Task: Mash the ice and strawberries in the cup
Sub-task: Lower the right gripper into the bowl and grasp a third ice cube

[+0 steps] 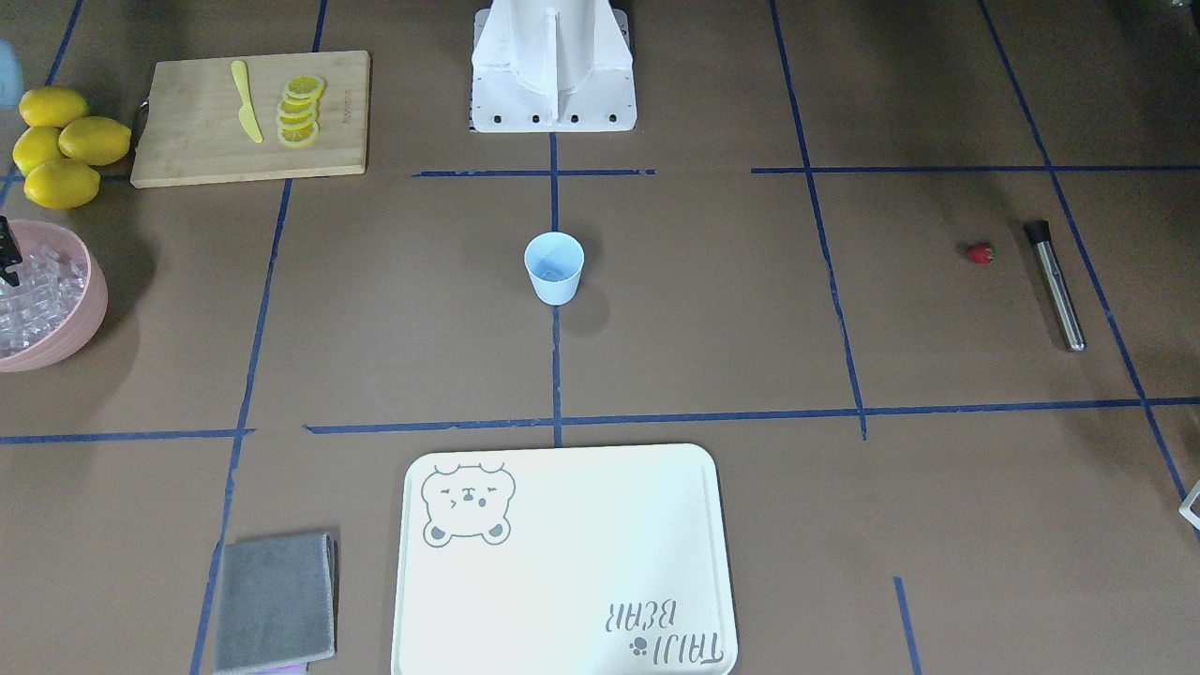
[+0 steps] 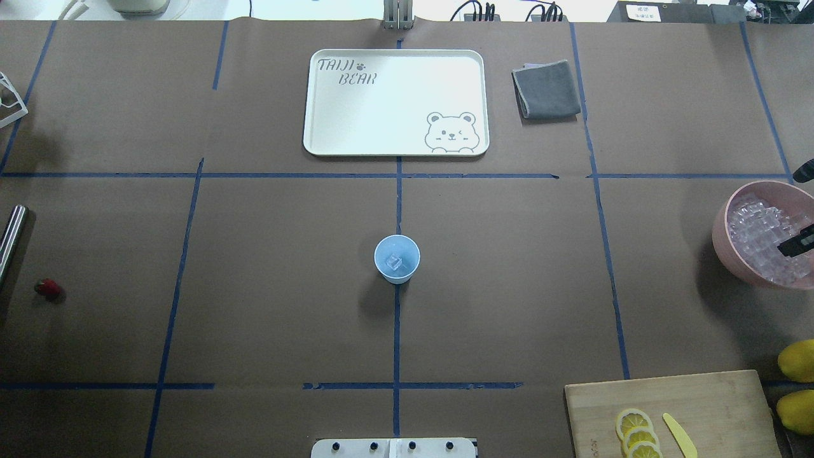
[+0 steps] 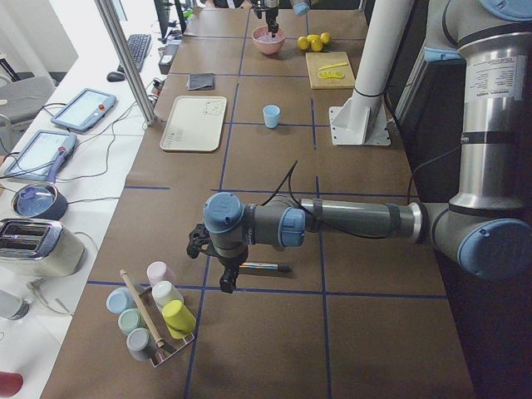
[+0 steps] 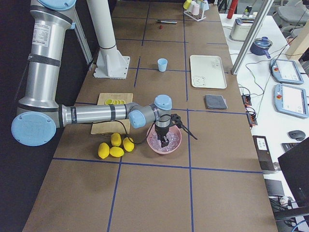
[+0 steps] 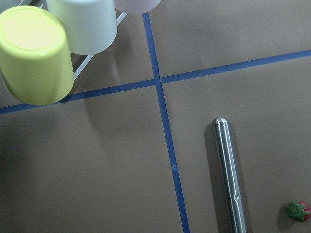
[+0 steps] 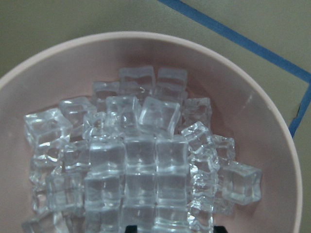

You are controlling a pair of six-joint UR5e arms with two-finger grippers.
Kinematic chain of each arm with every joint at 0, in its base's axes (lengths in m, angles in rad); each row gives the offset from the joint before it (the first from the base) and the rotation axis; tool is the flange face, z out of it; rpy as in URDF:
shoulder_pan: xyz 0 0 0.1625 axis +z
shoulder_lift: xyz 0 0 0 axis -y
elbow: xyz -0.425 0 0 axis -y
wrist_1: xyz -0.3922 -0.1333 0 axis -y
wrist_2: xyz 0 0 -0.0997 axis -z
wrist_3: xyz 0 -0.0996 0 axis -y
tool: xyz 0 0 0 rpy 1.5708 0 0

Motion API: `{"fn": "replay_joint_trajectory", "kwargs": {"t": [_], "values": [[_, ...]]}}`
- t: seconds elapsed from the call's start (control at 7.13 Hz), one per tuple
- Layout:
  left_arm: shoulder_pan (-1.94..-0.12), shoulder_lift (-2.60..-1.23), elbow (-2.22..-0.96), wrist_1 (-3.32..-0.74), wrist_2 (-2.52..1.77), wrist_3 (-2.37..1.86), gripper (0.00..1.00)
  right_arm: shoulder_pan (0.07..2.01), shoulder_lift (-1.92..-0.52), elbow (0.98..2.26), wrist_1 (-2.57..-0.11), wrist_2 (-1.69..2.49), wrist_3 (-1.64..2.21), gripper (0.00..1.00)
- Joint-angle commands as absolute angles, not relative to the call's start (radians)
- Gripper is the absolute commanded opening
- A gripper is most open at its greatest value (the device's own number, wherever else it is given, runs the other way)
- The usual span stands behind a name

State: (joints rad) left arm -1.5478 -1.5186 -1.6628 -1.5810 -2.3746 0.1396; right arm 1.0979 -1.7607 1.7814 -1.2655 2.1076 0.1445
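Observation:
The pale-blue cup [image 2: 397,257] stands upright at the table's middle with one ice cube [image 2: 395,262] in it. The pink bowl [image 2: 725,238] at the far right holds several ice cubes [image 6: 141,160]. My right gripper [image 6: 172,228] hangs open just over the ice, and its fingers [image 2: 798,242] show at the bowl. The strawberry [image 2: 48,288] lies at the far left next to a metal muddler [image 1: 1057,286]. My left gripper [image 3: 218,264] hovers above the muddler [image 5: 228,177]. It is open.
A wooden board [image 1: 187,155] with lemon slices [image 1: 300,111] and a yellow knife [image 1: 247,101] lies near several lemons [image 1: 61,141]. A cream tray [image 2: 331,137] and a grey cloth [image 2: 547,89] lie on the far side. A rack of cups [image 3: 154,312] stands at the left end.

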Motion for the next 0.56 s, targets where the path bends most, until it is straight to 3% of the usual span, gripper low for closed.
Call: {"fn": "replay_joint_trajectory", "kwargs": {"t": [0.0, 0.14, 0.28, 0.42], "values": [[-1.548, -1.520, -1.663, -1.582, -2.375, 0.140, 1.00, 1.095, -1.763, 1.784, -1.266, 2.109, 0.144, 0.33], [-1.548, -1.522, -1.663, -1.582, -2.375, 0.140, 1.00, 1.092, -1.761, 1.783, -1.267, 2.111, 0.144, 0.13], [-1.548, -1.522, -1.663, -1.582, -2.375, 0.140, 1.00, 1.094, -1.759, 1.787, -1.267, 2.111, 0.144, 0.02], [-1.548, -1.522, -1.661, -1.582, -2.375, 0.140, 1.00, 1.095, -1.756, 1.810, -1.269, 2.118, 0.144, 0.01]]}}
